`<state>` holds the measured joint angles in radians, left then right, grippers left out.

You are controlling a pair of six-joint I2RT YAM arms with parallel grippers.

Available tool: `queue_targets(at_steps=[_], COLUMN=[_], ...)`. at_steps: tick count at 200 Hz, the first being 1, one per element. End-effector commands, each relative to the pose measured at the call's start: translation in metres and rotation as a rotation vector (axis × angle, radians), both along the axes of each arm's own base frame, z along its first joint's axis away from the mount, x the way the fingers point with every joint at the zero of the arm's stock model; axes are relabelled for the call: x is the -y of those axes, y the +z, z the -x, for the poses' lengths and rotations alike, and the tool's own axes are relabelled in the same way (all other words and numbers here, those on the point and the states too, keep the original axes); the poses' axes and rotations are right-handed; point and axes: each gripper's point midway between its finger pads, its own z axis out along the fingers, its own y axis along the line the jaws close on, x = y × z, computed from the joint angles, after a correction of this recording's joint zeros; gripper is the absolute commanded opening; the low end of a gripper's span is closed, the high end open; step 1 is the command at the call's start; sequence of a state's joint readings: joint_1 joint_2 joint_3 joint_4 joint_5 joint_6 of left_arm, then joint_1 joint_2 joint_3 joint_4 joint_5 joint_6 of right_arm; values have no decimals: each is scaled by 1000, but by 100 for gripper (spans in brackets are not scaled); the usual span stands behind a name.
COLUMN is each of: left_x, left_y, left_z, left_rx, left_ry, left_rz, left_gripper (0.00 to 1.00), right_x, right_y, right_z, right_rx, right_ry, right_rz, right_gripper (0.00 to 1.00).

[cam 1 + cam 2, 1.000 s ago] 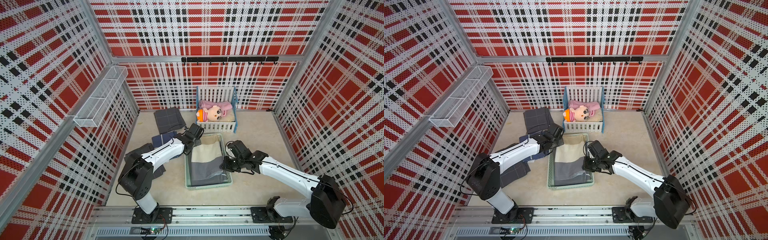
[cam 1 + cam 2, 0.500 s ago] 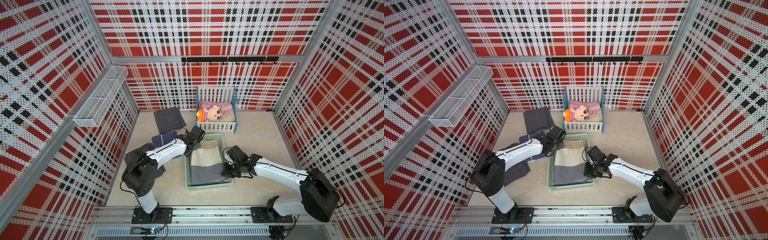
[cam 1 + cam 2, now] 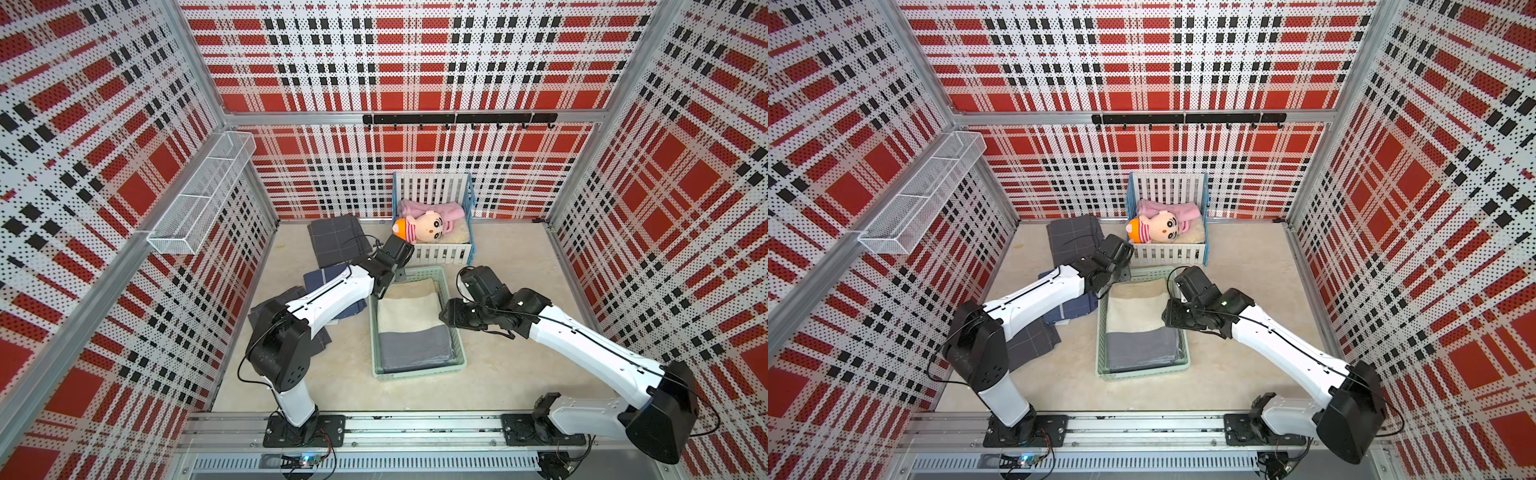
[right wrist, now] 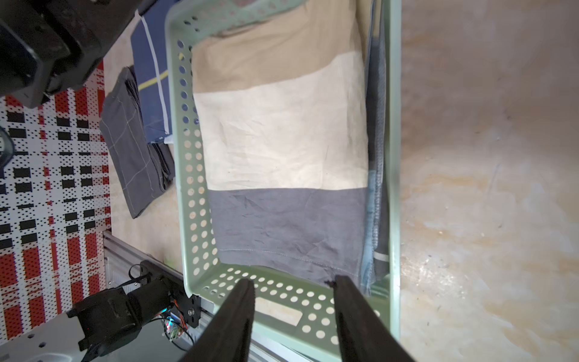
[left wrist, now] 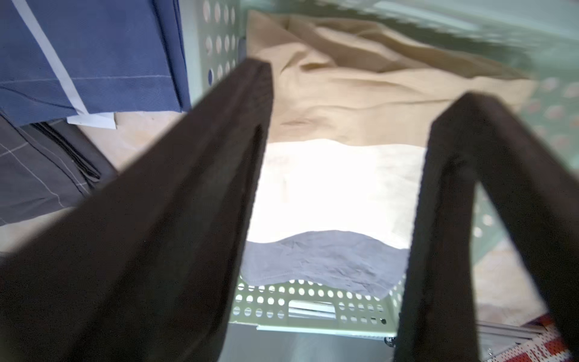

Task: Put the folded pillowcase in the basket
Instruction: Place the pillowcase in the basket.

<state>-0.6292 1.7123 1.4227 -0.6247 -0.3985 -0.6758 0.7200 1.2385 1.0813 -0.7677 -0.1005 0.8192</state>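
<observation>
pillowcase (image 3: 411, 328) lies in basket (image 3: 419, 373) | left hand (image 5: 365, 84) spread, holding nothing | right hand (image 4: 294, 280) spread, holding nothing

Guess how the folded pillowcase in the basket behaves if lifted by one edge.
Likely floppy: the folded tan, cream and grey cloth pillowcase is creased, so it should sag and unfold. Probably light: it lies thin inside the pale mint-green perforated plastic basket.

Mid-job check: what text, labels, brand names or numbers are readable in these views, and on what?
None can be read.
The white tag on the folded blue cloth shows no legible print.
The basket, the striped pillowcase and the crib bear no visible lettering.
</observation>
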Motion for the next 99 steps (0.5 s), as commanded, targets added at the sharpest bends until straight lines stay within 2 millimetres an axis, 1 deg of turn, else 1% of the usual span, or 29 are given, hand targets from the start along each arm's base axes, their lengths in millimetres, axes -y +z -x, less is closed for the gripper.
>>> queue_targets(at_steps=[1, 14, 34, 59, 82, 99], left_x=[-30, -43, -52, -63, -66, -57], left_y=[-4, -18, -37, -49, -68, -81], left_z=[20, 31, 49, 68, 82, 88], left_rx=[-60, -108, -165, -203, -263, -282], left_ry=[39, 47, 34, 49, 33, -17], left_rz=[-105, -132, -139, -136, -135, -134], left_gripper=[54, 55, 57, 57, 57, 54], right_x=[26, 26, 23, 22, 22, 22], right_y=[-9, -10, -11, -12, -16, -19], right_z=[7, 7, 7, 4, 1, -2], right_rx=[4, 2, 4, 12, 9, 6], right_ry=[-22, -23, -20, -9, 0, 0], right_rz=[120, 114, 93, 93, 106, 110], right_gripper=[48, 48, 50, 53, 53, 53])
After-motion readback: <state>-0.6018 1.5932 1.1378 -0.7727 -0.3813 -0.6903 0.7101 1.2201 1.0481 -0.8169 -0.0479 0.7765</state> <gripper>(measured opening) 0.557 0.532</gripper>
